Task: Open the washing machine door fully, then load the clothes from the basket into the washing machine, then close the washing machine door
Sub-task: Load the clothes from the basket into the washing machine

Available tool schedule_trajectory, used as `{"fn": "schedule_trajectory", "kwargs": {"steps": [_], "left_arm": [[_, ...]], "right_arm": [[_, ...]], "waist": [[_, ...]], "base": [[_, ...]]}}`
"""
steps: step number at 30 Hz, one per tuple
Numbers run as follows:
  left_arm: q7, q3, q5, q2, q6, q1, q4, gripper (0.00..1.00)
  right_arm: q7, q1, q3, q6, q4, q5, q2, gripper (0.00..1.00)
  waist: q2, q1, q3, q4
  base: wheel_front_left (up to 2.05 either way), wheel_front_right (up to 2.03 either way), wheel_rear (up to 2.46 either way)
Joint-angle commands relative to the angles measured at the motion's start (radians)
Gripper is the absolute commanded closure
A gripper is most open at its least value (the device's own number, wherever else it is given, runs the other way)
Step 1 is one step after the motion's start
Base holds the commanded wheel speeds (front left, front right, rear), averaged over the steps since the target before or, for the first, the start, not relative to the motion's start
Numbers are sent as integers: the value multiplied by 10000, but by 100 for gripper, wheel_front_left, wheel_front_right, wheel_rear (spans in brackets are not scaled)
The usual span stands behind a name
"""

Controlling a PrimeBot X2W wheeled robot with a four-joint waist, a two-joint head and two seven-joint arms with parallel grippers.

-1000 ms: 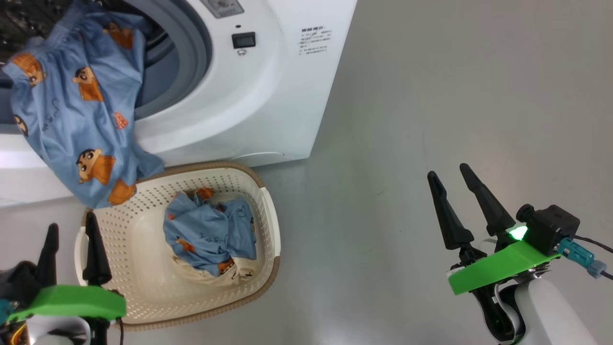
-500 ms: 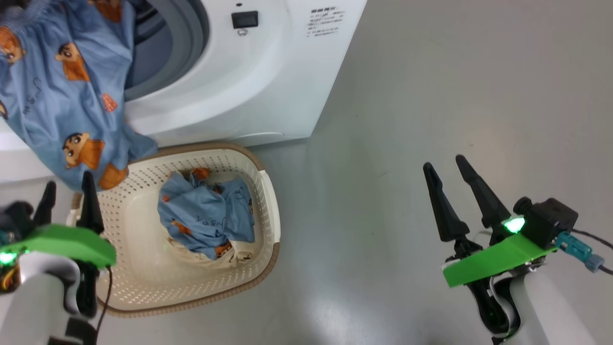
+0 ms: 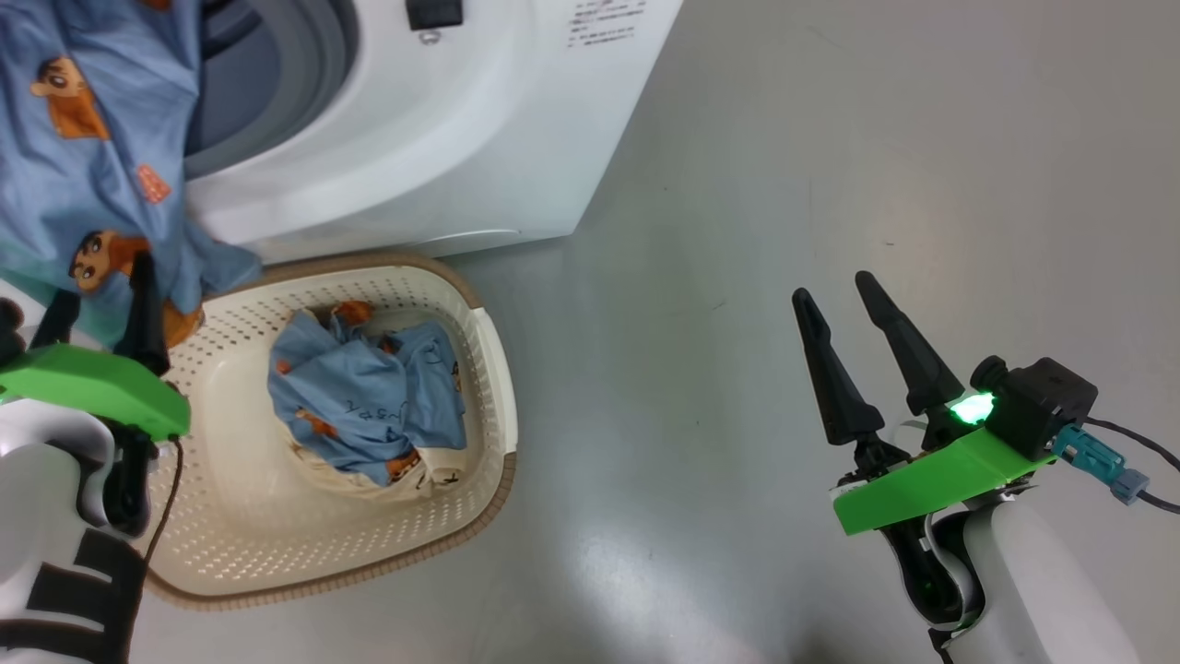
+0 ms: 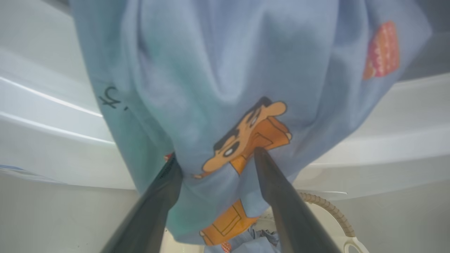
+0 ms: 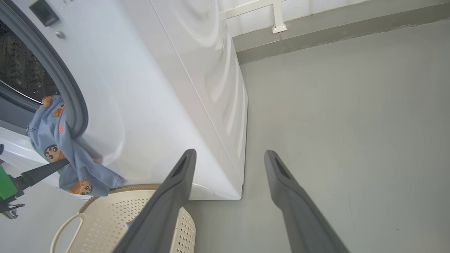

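With the mouth of the washing machine (image 3: pixel 415 138) standing uncovered at 11 o'clock in my head view, I judged the first step, opening the washing machine door, as done. Loading was partly through. One blue printed garment (image 3: pixel 83 166) hung half out over the grey gasket (image 3: pixel 304 83) and down the white front, its lower end reaching the brown rim of the basket (image 3: pixel 493 387). More clothes (image 3: pixel 359 406), a crumpled blue piece lying on a cream one (image 3: pixel 350 480), sat inside the basket on the floor at 8 o'clock, just below the machine. So the hanging garment needed pushing in, the basket needed emptying, and the door needed closing. My left end effector (image 3: pixel 97 309), at 9 o'clock, was released, its two fingers spread wide. In my left wrist view they straddled the garment's lower part (image 4: pixel 225 105) without pinching it; whether either finger brushed the cloth I could not tell. My right end effector (image 3: pixel 834 288), toward 3 o'clock, was also released and held nothing, poised above bare floor (image 3: pixel 830 138), well apart from the basket and machine.
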Motion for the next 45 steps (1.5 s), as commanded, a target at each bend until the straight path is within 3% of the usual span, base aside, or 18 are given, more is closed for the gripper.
{"fn": "schedule_trajectory", "kwargs": {"steps": [1, 8, 9, 10, 12, 21, 31, 36, 45], "left_arm": [[-65, 97, -202, 531, -25, -112, -150, 0], [-65, -935, -1255, 1027, -25, -382, -354, 0], [-65, -1083, -1376, 1099, -25, -455, -311, 4], [-65, -1165, -1435, 1136, -25, -492, -277, 52], [-65, -1315, -1549, 1200, -25, -565, -208, 100], [-65, -1469, -1743, 1318, -25, -490, -658, 100], [-65, 9, -693, 1033, -25, 718, -2886, 100], [-65, 259, -279, 1020, -25, 677, -3765, 100], [-65, -269, -227, 1550, -25, -878, -3160, 100]], "right_arm": [[-74, 24, 206, 17, -228, -144, 18, 0], [-74, 18, 199, 17, -227, -147, 74, 0], [-74, 15, 197, 17, -230, -148, 86, 0], [-74, 10, 198, 17, -228, -150, 92, 0], [-74, -7, 195, 17, -230, -156, 97, 0], [-74, 40, 60, 17, -237, -176, 130, 0], [-74, 226, 8, 17, -217, -165, 197, 0], [-74, 252, 61, 17, -181, -133, 198, 0], [-74, 191, 363, 17, -105, -35, 272, 0]], "waist": [[-1, 0, 42, -63], [-1, 0, 76, -191], [-1, 0, 85, -212], [-1, 0, 91, -224], [-1, 0, 102, -238], [-1, 0, -60, -110], [-1, 0, -387, 160], [-1, 0, -468, 217], [-1, 0, -502, -83]], "base": [[0, 0, 0], [0, 0, 0], [0, 0, 0], [0, 0, 0], [0, 0, 0], [0, 0, 0], [0, 0, 0], [0, 0, 0], [0, 0, 0]]}}
